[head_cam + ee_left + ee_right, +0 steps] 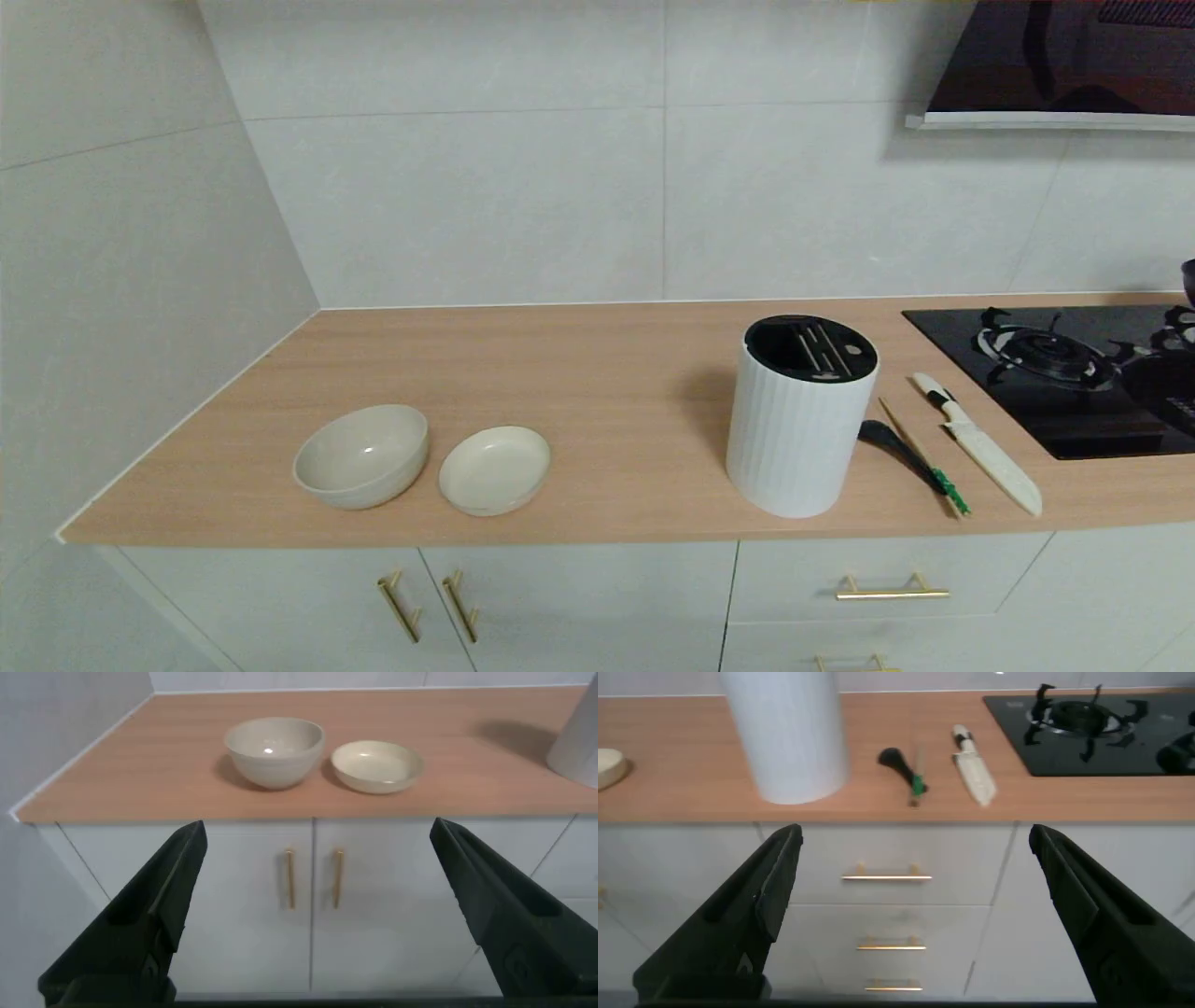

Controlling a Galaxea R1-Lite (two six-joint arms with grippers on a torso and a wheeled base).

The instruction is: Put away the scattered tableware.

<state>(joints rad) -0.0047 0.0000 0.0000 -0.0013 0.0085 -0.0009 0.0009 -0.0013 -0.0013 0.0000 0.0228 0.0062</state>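
Tableware lies spread along the front of the wooden bench [579, 373]. Toward its left end a deep bowl [362, 455] and a shallow dish [495, 469] sit upright near the front edge. They are just beside each other, though I can't tell whether the rims touch.

Further right a white ribbed holder [801, 415] with a black slotted top stands close to the front edge. Three pieces lie flat past it toward the right end. A black spoon [896, 448] has its bowl end right by the holder's base. Chopsticks [952, 490] with a green end meet the spoon's handle at that end. A white knife [980, 446] lies apart from both, blade toward the front edge. A black gas hob [1055, 373] is set into the bench at the right end, behind the knife.

The left gripper [316, 835] hangs out in front of the bench, facing the cabinet doors [374, 905] below the bowl and dish. Its two dark fingers [149, 924] are spread wide with nothing between them. The right gripper [913, 835] hangs likewise before the drawers [887, 849] under the holder — fingers wide apart, holding nothing.
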